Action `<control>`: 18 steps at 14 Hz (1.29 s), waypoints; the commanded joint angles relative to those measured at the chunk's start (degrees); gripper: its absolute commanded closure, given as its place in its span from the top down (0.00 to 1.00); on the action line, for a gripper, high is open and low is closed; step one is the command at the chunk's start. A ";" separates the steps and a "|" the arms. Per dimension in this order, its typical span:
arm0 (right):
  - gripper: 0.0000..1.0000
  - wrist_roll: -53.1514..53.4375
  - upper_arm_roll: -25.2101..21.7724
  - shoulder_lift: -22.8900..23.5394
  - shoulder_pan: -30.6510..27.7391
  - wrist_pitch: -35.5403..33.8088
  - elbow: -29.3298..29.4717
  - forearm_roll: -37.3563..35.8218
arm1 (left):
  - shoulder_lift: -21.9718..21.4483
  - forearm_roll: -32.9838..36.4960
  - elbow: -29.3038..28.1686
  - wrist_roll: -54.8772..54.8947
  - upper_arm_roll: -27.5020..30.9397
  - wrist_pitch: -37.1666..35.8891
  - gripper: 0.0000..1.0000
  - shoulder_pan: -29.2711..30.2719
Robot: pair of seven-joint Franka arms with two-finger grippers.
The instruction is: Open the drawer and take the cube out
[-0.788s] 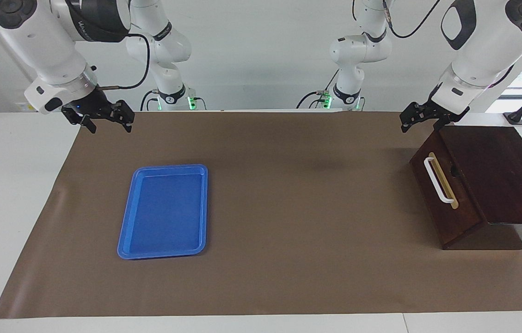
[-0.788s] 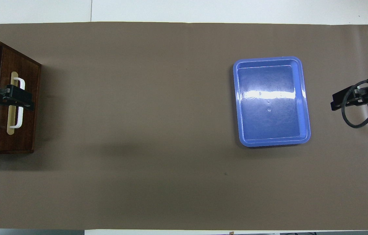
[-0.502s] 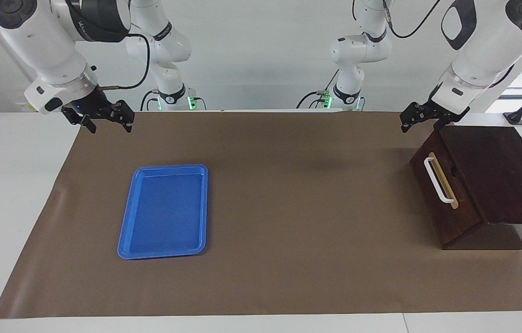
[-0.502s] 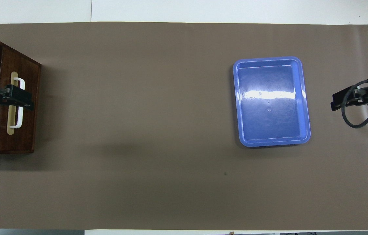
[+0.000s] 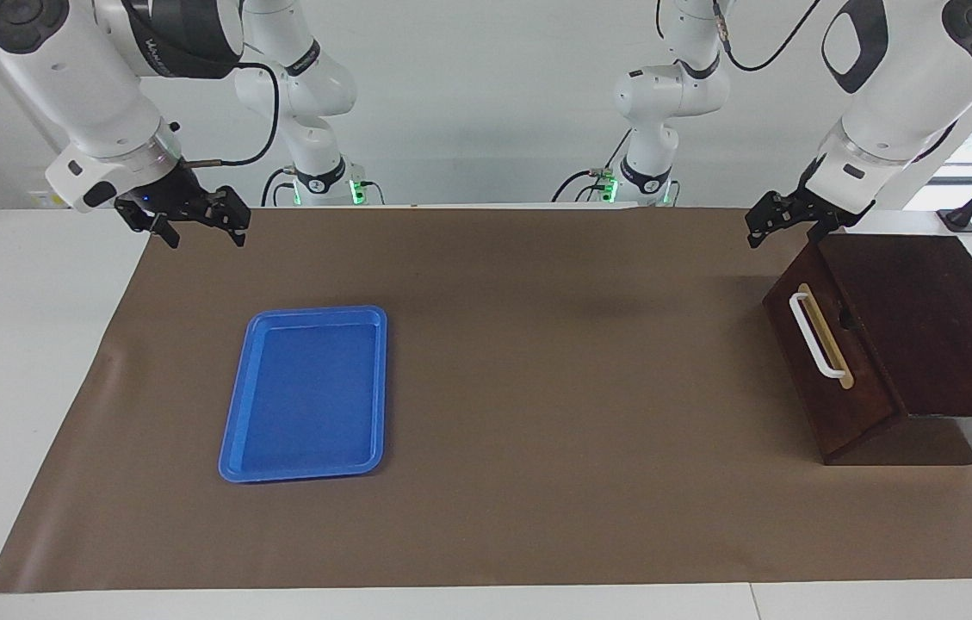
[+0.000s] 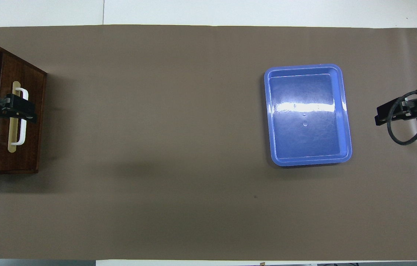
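While the drawer (image 5: 826, 340) is sitting fully closed in its dark box (image 5: 933, 327) at the left arm's end of the counter (image 5: 537, 413), the left gripper (image 5: 783, 226) is hanging in the air high above the white handle (image 5: 814, 336). Its fingers are looking spread, pinching nothing. The right gripper (image 5: 197, 226) is waiting, also spread and empty, over the counter edge at the right arm's end, near the robots; the blue tray (image 5: 306, 394) is lying farther out from it.

Cube: not visible; presumably inside the closed drawer.

Judgement: task is barely starting; the handle is not yet grasped.

Risks from here:
- The handle is running along the drawer front; a gripper arriving misaligned would be landing on the tan strip (image 5: 830, 340) or missing the bar.
- The box is resting loose; pulling off-axis could be dragging or turning the whole box rather than sliding the drawer.
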 commanded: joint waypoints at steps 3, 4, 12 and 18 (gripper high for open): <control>1.00 -1.05 0.48 -1.15 -1.29 0.29 -1.15 -1.06 | -3.00 12.73 -12.39 -1.60 -0.37 11.55 1.00 -4.14; 1.00 -1.13 0.48 -1.15 -1.29 0.55 -1.15 -1.15 | -2.74 15.12 -14.50 -1.68 -0.37 14.27 1.00 -4.32; 1.00 -0.01 0.22 -1.85 -3.40 2.21 -2.03 -0.27 | 2.00 24.81 -24.62 -2.04 -0.28 31.07 1.00 -0.64; 1.00 29.33 0.83 1.21 -1.20 7.14 -1.68 2.45 | 3.94 26.65 -27.44 -2.04 -0.28 37.32 1.00 1.04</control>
